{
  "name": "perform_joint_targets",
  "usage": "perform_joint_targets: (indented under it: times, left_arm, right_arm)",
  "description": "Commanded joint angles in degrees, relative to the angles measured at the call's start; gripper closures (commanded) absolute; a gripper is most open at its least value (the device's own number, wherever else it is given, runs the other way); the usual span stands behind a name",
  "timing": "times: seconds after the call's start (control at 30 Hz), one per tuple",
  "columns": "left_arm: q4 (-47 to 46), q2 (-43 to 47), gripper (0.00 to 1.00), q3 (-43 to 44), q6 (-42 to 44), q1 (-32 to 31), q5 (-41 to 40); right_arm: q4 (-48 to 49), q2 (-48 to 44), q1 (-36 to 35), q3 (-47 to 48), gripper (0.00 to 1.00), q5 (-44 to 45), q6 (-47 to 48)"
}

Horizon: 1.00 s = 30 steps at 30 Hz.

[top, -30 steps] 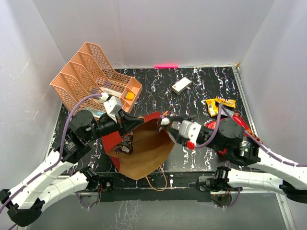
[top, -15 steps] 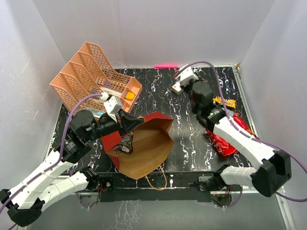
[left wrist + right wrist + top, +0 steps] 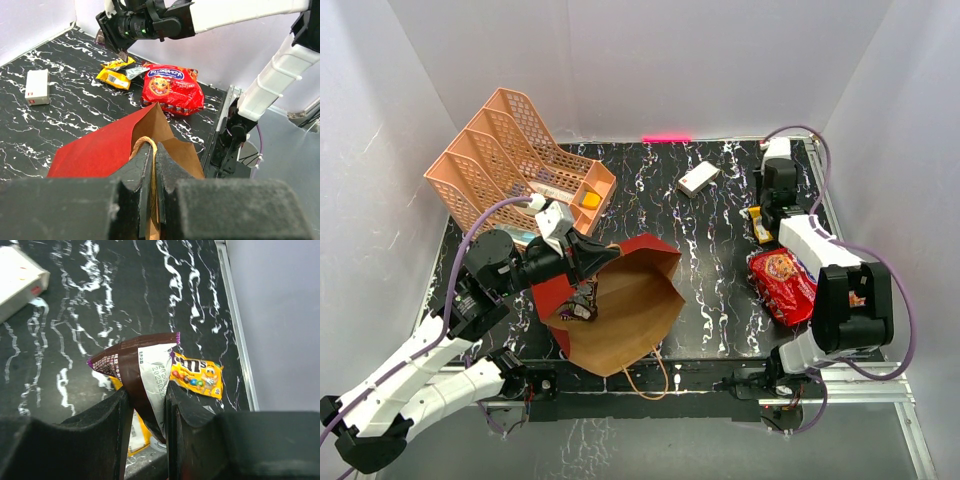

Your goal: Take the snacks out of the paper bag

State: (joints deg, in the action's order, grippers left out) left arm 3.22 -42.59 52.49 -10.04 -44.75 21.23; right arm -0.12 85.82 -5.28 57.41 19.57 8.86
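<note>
Table: a black marbled table (image 3: pixel 710 300) fills the middle of the overhead view, with both arms out over it.
Paper bag: the paper bag (image 3: pixel 625 310) lies tilted at lower centre-left of the overhead view. It is dark red outside, and its mouth gapes wide to show the brown kraft inside. A cord loop hangs off its near edge.
Peach tray: the peach tray (image 3: pixel 500 160) stands at upper left, just beyond the bag.
Red cookie packet: the red cookie packet (image 3: pixel 782 285) is out of the bag, flat on the table at the right of the frame, well apart from the bag.
Left gripper: the left gripper (image 3: pixel 153 155) is pinched right down on the bag's rim, fingers almost together, with paper edge and cord handle squeezed between them.
Right gripper: the right gripper (image 3: pixel 147 395) is at upper right overhead, with its fingers closed narrow on a wrapper.
White box: the white box (image 3: pixel 698 178) sits at upper centre, on its own.
Dark brown wrapper: the dark brown wrapper (image 3: pixel 137 365) is clamped in the right fingers, its white printed back panel showing.
Yellow wrapper: a yellow wrapper (image 3: pixel 197 376) lies on the table just behind the held one, near the right rail.
Second dark wrapper: a second dark wrapper (image 3: pixel 582 303) shows inside the bag's mouth, below the left gripper.
</note>
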Motion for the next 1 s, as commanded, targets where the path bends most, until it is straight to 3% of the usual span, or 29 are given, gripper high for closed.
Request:
perform_joint_targets:
  times: [0.0, 0.3, 0.53, 0.63, 0.8, 0.97]
  left_arm:
    - [-2.0, 1.3, 0.98, 0.0, 0.1, -0.2, 1.5]
    - [-1.4, 2.0, 0.98, 0.4, 0.2, -0.2, 1.8]
    - [-0.8, 1.9, 0.98, 0.6, 0.4, -0.2, 1.4]
    - [-0.7, 1.5, 0.98, 0.5, 0.2, -0.2, 1.6]
    - [-0.3, 1.4, 0.98, 0.3, 0.2, -0.2, 1.5]
    - [0.1, 1.2, 0.98, 0.2, 0.2, -0.2, 0.9]
  right_arm:
    - [4.1, 1.3, 5.0, -1.1, 0.68, -3.0, -6.1]
    - [7.0, 7.8, 9.8, -3.8, 0.68, -3.8, -5.0]
    - [6.0, 7.7, 9.9, -3.6, 0.46, -8.4, -4.9]
    - [4.9, 4.8, 9.9, -3.6, 0.33, -8.3, -4.4]
    - [3.7, -4.2, 9.9, -4.5, 0.31, -10.0, -4.9]
    - [8.0, -16.8, 9.2, -10.3, 0.30, -22.1, -8.2]
